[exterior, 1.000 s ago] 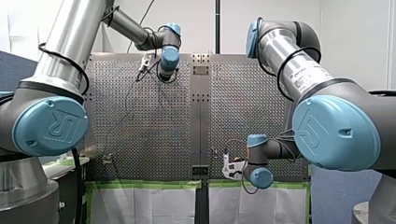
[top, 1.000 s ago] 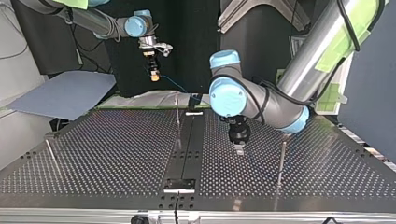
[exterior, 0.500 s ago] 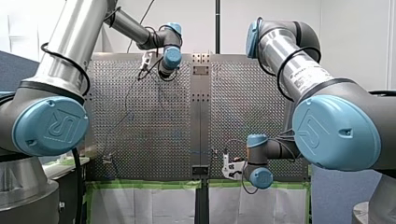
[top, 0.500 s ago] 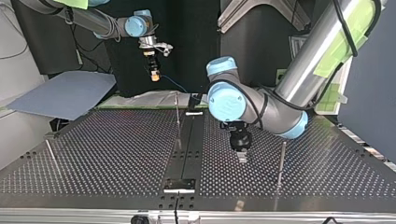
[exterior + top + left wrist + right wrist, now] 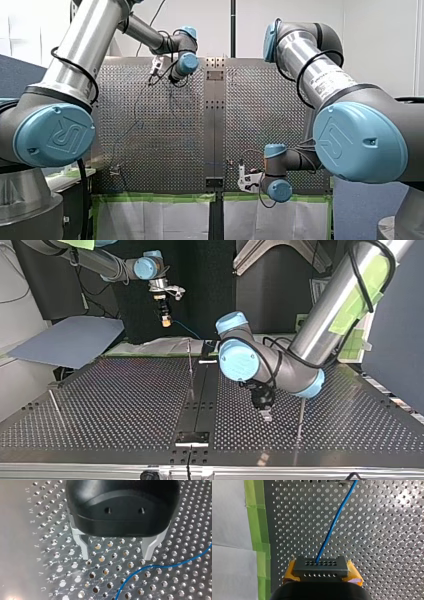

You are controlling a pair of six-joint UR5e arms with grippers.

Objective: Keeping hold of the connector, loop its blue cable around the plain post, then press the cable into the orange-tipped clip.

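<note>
Left arm cap: "UR" logo moulded into the blue joint cover (image 5: 54, 135) at the front view's left.
My left gripper (image 5: 115, 558): black body, metal fingers (image 5: 83, 545) spread apart with nothing between them, tips low over the worktop (image 5: 30, 580).
Worktop writing: single letters engraved beside the hole rows in the left wrist view, a U and an X among them, some others too faint to read.
Blue cable (image 5: 135, 573): lying on the perforated worktop just ahead of one open fingertip, contact unclear; in the right wrist view, running from the connector away across the holes.
Thin post (image 5: 301, 412): upright, just beside my left gripper in the top view.
Connector (image 5: 320, 565): dark grey block with two rows of small holes, clamped between the yellow pads (image 5: 290, 573) of my right gripper (image 5: 322, 576), above the worktop's edge near the green tape (image 5: 257, 517).
Right arm label: white sticker (image 5: 327, 82) on the silver tube, print too small to read; "UR" logo also on the big blue cap (image 5: 357, 142).
</note>
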